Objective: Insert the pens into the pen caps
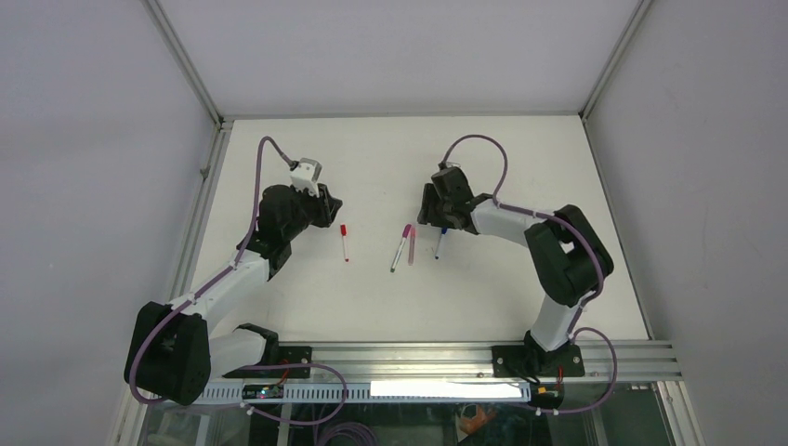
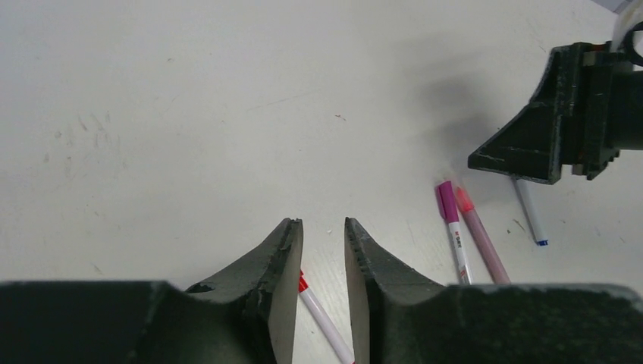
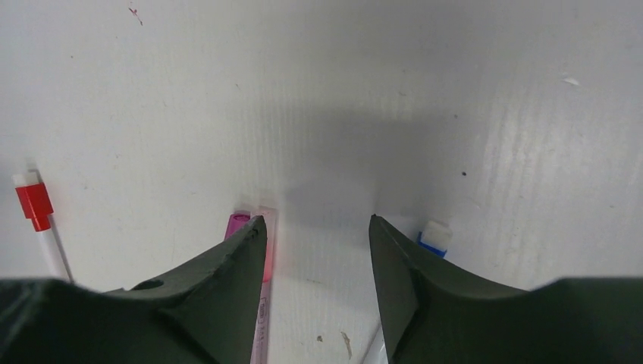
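Several pens lie mid-table. A white pen with a red cap (image 1: 344, 242) lies left; it shows between and below my left fingers (image 2: 322, 315). A magenta-capped white pen (image 1: 400, 247), a pinkish pen (image 1: 412, 244) and a blue-marked pen (image 1: 439, 243) lie side by side. My left gripper (image 1: 332, 206) is open narrowly and empty, just left of the red-capped pen (image 3: 34, 205). My right gripper (image 1: 430, 218) is open and empty, low over the gap between the pinkish pen (image 3: 267, 250) and the blue-marked pen (image 3: 434, 236). The only caps I see sit on pens.
The white table (image 1: 520, 167) is walled by grey panels at the left, right and back. An aluminium rail (image 1: 418, 358) runs along the near edge with both arm bases. The right gripper's black body (image 2: 561, 129) shows in the left wrist view.
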{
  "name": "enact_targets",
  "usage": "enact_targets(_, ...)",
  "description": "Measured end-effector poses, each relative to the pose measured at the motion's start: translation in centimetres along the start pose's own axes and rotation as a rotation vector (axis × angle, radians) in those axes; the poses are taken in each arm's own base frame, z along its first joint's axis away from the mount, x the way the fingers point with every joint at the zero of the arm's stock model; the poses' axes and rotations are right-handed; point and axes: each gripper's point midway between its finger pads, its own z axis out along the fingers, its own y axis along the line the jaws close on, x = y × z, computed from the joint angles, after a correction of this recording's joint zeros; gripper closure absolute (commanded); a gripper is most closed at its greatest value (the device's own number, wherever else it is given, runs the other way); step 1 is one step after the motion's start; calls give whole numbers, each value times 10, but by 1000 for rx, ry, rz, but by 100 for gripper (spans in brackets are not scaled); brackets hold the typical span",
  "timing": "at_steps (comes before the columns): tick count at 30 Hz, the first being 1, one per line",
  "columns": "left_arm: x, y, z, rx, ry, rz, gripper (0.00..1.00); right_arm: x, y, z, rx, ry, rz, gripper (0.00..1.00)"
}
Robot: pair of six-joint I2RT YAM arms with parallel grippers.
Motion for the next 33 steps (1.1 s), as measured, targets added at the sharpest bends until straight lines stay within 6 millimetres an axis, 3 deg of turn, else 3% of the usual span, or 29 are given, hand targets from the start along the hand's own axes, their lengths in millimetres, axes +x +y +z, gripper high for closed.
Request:
enact_targets(3, -1, 7, 0, -38, -6, 9, 61, -11, -3, -13, -7, -83, -5, 37)
enact_targets(6, -3, 15, 0, -80, -14, 16, 52, -34, 0, -40, -34, -213, -13, 34)
enact_targets(7, -3, 17, 0, -87, -15, 17, 10, -45, 2, -50, -46, -258, -13, 34)
enact_targets(8, -4, 19, 1, -96, -15, 16, 2, -54, 5, -58, -55, -293, -12, 34)
enact_targets(12, -10, 35, 9, -149, -18, 3, 1, -85, 12, -86, -81, -419, -3, 32)
enact_targets(14, -13, 44, 9, -174, -28, -10, 1, -90, 8, -93, -80, -454, 1, 24)
enact_targets(22, -30, 76, 4, -247, -82, -71, 1, -90, -65, -111, 3, -511, 119, 20)
enact_targets(33, -45, 73, -4, -240, -128, -76, 1, -100, -60, -144, -41, -589, 123, 20)
